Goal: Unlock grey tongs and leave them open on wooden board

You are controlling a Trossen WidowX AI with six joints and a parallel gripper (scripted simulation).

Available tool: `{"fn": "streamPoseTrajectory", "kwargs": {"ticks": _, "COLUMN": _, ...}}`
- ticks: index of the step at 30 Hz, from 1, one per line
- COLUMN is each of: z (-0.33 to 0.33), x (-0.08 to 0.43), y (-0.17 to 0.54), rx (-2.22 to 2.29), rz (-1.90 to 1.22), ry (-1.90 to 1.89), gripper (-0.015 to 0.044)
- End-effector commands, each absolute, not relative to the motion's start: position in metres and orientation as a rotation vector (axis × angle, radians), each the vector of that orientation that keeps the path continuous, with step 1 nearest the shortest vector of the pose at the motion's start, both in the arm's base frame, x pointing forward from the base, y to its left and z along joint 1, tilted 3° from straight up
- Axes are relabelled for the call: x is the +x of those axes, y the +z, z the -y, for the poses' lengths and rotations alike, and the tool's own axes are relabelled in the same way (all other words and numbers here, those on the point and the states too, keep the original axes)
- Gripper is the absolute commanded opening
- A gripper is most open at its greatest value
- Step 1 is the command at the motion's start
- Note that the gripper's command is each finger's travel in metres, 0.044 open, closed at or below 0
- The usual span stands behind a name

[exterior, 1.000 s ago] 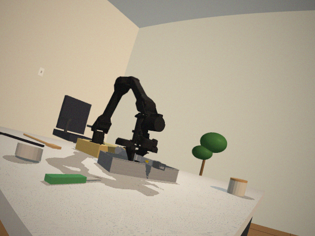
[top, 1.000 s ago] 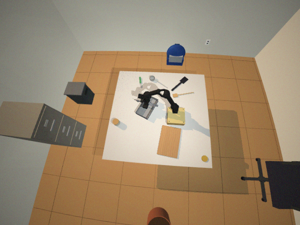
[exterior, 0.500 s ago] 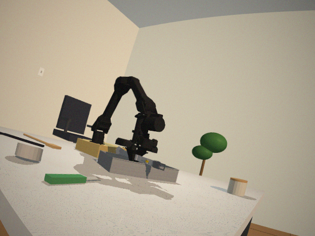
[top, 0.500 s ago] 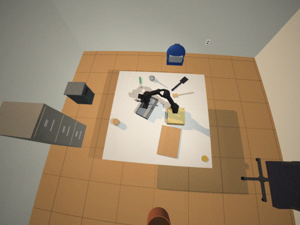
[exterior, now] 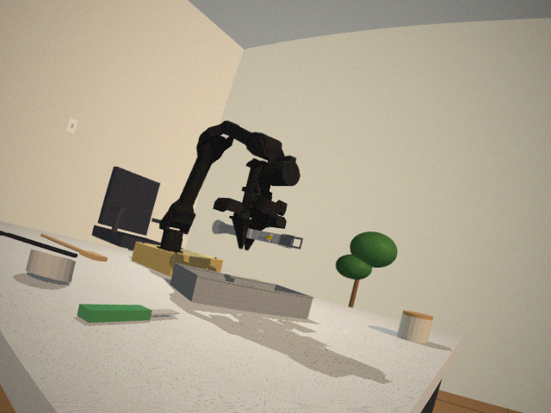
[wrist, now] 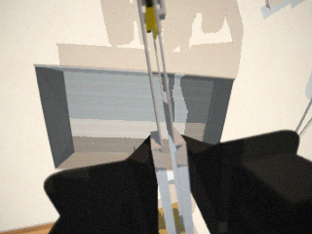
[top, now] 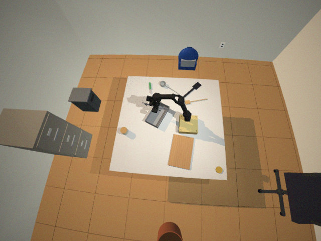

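Note:
My gripper is shut on the grey tongs and holds them clear above the roasting tin. The tongs lie close to level, with the hinge end and its yellow part on the right in the exterior view, slightly lower than the rounded tips on the left. Their two arms look close together in the wrist view. The tips are out of the wrist view, and the lock's state cannot be told. The wooden board lies flat beyond the yellow robot base, with nothing on it.
A green-handled knife, a round-bowled ladle, a black spatula and a wooden utensil lie on the table. A cork-topped pot stands left of the tin in the top view. The yellow base lies right of the tin and above the board in the top view.

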State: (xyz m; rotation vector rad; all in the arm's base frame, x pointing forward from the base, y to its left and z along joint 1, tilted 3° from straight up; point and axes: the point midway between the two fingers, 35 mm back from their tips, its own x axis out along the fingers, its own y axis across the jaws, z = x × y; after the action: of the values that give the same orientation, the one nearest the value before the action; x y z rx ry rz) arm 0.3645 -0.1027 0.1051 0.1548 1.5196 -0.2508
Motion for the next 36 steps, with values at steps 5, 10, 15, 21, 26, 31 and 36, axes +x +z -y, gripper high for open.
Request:
{"fn": "streamPoseTrajectory", "kwargs": {"ticks": 5, "z": 0.099, "x": 0.363, "y": 0.104, "rx": 0.149, "rz": -1.533, "ry": -0.242, "gripper": -0.0150}}
{"fn": "streamPoseTrajectory", "kwargs": {"ticks": 10, "z": 0.078, "x": 0.367, "y": 0.103, "rx": 0.107, "rz": -1.537, "ry": -0.195, "gripper": -0.0150}}
{"fn": "streamPoseTrajectory", "kwargs": {"ticks": 15, "z": 0.045, "x": 0.373, "y": 0.102, "rx": 0.035, "rz": -1.541, "ry": -0.114, "gripper": -0.0150}}
{"fn": "streamPoseTrajectory", "kwargs": {"ticks": 21, "z": 0.006, "x": 0.376, "y": 0.100, "rx": -0.052, "rz": -1.546, "ry": -0.023, "gripper": -0.0150}}
{"fn": "streamPoseTrajectory", "kwargs": {"ticks": 26, "z": -0.026, "x": 0.375, "y": 0.098, "rx": -0.122, "rz": -1.547, "ry": 0.050, "gripper": -0.0150}}
{"fn": "streamPoseTrajectory", "kwargs": {"ticks": 31, "z": -0.057, "x": 0.371, "y": 0.096, "rx": -0.198, "rz": -1.544, "ry": 0.135, "gripper": -0.0150}}
{"fn": "streamPoseTrajectory", "kwargs": {"ticks": 36, "z": -0.088, "x": 0.366, "y": 0.095, "rx": -0.268, "rz": -1.541, "ry": 0.205, "gripper": -0.0150}}
